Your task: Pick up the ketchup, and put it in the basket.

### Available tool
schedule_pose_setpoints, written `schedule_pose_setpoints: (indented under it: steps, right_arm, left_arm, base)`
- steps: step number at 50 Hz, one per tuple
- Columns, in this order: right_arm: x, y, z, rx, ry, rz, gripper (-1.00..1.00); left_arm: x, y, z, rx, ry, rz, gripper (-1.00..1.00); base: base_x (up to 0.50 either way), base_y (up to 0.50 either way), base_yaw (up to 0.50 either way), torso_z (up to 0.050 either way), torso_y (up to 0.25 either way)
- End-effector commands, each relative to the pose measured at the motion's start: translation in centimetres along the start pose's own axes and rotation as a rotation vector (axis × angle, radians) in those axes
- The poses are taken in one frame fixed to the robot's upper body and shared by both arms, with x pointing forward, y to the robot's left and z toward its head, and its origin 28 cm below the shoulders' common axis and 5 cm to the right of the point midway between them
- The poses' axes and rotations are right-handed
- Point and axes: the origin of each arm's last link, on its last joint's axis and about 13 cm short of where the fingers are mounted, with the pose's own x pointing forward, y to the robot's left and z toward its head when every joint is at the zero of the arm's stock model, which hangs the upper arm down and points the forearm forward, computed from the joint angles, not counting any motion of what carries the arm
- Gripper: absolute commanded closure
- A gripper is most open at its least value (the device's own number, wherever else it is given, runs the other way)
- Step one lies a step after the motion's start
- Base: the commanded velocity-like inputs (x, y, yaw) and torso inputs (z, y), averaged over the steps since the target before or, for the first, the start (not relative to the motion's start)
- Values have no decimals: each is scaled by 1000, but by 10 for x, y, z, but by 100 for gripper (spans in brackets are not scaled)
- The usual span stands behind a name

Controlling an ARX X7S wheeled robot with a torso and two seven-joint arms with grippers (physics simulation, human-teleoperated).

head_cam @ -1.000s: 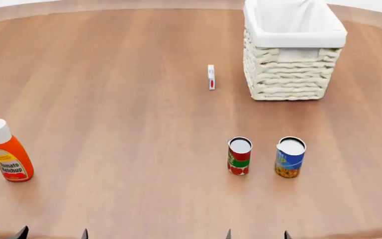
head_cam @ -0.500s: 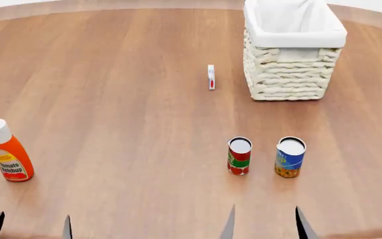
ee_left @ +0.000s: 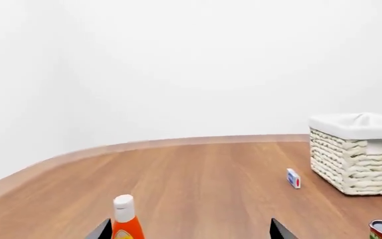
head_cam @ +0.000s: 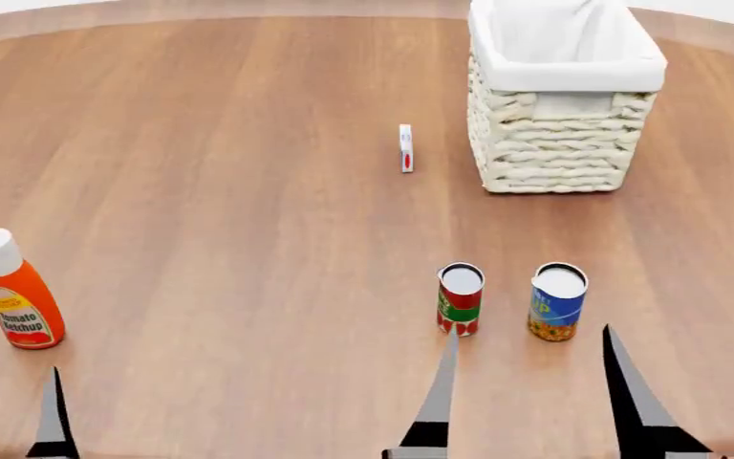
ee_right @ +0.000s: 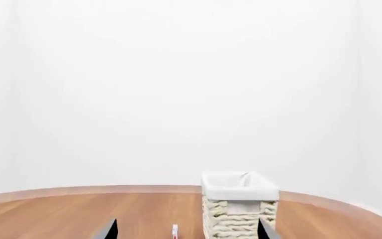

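Note:
The ketchup [head_cam: 16, 292] stands upright at the table's left, an orange-red bottle with a white cap. It also shows in the left wrist view as the ketchup [ee_left: 126, 221], just inside one finger. My left gripper [ee_left: 191, 234] is open with nothing held, short of the bottle. In the head view only one of its fingers [head_cam: 53, 416] shows, below and right of the bottle. The basket [head_cam: 558, 143] sits far right, empty, and appears again as the basket [ee_right: 238, 209]. My right gripper [head_cam: 530, 330] is open, its tips level with the two cans.
A red-green can [head_cam: 461, 299] and a blue can [head_cam: 557, 302] stand side by side at the front right, just ahead of the right fingers. A small white-and-red box [head_cam: 405, 148] stands left of the basket. The round wooden table [head_cam: 240, 172] has a raised rim.
The right gripper's fingers have risen further into the head view, up to the cans. The left gripper has shifted; two fingers showed before, one shows now. Objects have not moved.

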Motion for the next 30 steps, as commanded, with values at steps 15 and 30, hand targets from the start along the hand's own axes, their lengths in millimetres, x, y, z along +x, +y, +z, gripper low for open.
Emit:
schedule_pose_setpoints:
  steps: [15,30]
  right_arm:
    - [2,-3,8,-2,-34,-15,-100]
    - [2,-2,7,-1,-28,-9,-100]
  left_arm:
    - [0,5,10,-43,-76,-1,-100]
    - [-1,4,9,-48,-72,-9,-100]
  base:
    - [368,0,0,0,0]
    - [500,0,0,0,0]
